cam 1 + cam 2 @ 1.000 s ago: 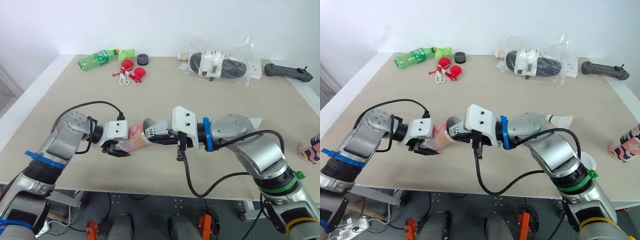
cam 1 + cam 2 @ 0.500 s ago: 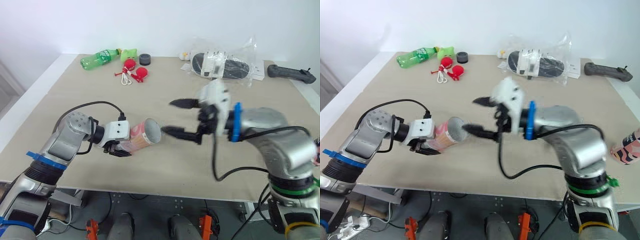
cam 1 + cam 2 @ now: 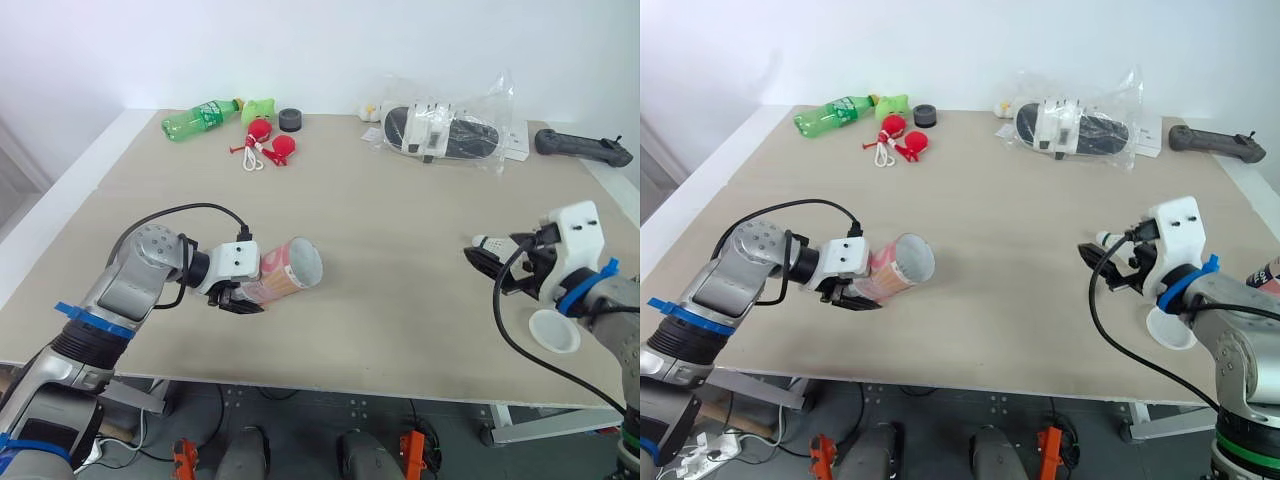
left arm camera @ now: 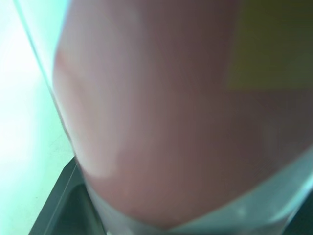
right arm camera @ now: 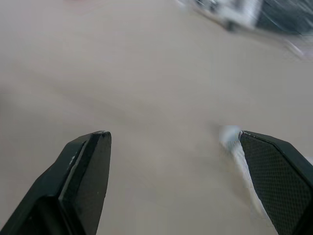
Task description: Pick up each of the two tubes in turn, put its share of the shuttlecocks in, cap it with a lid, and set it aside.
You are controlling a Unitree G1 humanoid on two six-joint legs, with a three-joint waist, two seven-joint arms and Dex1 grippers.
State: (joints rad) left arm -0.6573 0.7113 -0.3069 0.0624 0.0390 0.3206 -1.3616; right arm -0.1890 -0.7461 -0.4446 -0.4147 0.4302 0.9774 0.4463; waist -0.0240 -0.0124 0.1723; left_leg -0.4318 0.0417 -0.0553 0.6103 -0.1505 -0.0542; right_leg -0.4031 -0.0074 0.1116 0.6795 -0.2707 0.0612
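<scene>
The left gripper [image 3: 240, 298] is clamped around a pink tube [image 3: 285, 275], gripping it towards its closed end. The tube is held lying over, low above the table [image 3: 380, 220], with its open mouth turned toward the right gripper. In the left wrist view the tube's pink wall [image 4: 161, 112] sits right up against the camera.

The right gripper [image 3: 490, 265] is well apart from the tube's mouth, on the other side of the table, with its two black fingers spread wide and nothing between them. In its own wrist view the bare tabletop lies in the gap between the fingertips [image 5: 95, 147].

A white round lid [image 3: 554, 330] lies flat on the table under the right wrist, on the near side of that gripper and close to the table's front edge. Just beside the right gripper's far finger a small white shuttlecock [image 3: 487, 241] rests on the table; whether the finger touches it cannot be told.

Far beyond the left gripper, by the back edge, lie a green bottle [image 3: 197, 117] on its side, some red pieces on a white cord [image 3: 268, 148] and a small black disc [image 3: 290, 119]. Far beyond the right gripper are a clear plastic bag [image 3: 440, 130] with something black and white inside, and a black handle-shaped device [image 3: 582, 147].
</scene>
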